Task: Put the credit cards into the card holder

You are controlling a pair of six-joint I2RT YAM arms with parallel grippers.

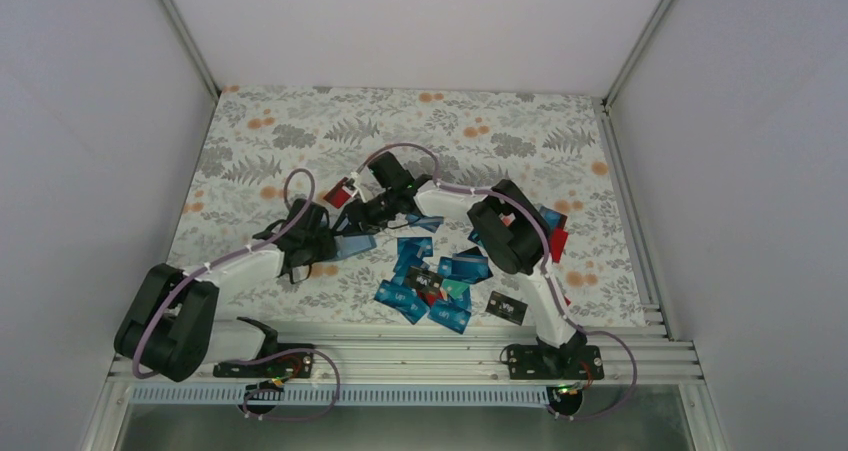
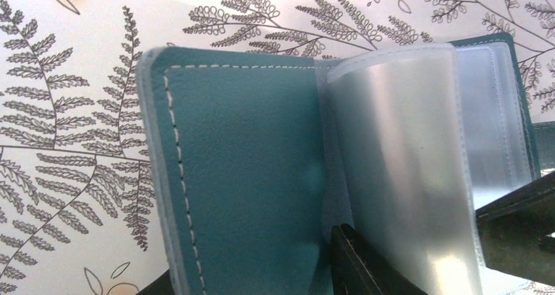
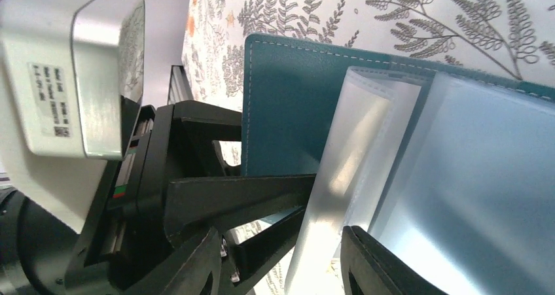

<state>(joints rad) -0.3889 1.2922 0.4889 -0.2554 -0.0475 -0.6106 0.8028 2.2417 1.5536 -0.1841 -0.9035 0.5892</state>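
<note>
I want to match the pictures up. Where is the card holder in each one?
Top view: the card holder is small, left of centre, up and left of the cards.
Left wrist: open and filling the picture, teal cover left, clear sleeves right.
Right wrist: open, teal cover top centre, sleeves right.
Shared landmark: the fern cloth behind it.

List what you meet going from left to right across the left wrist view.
Fern-print table cover → card holder's teal flap → lifted clear sleeve → flat clear sleeve.
</note>
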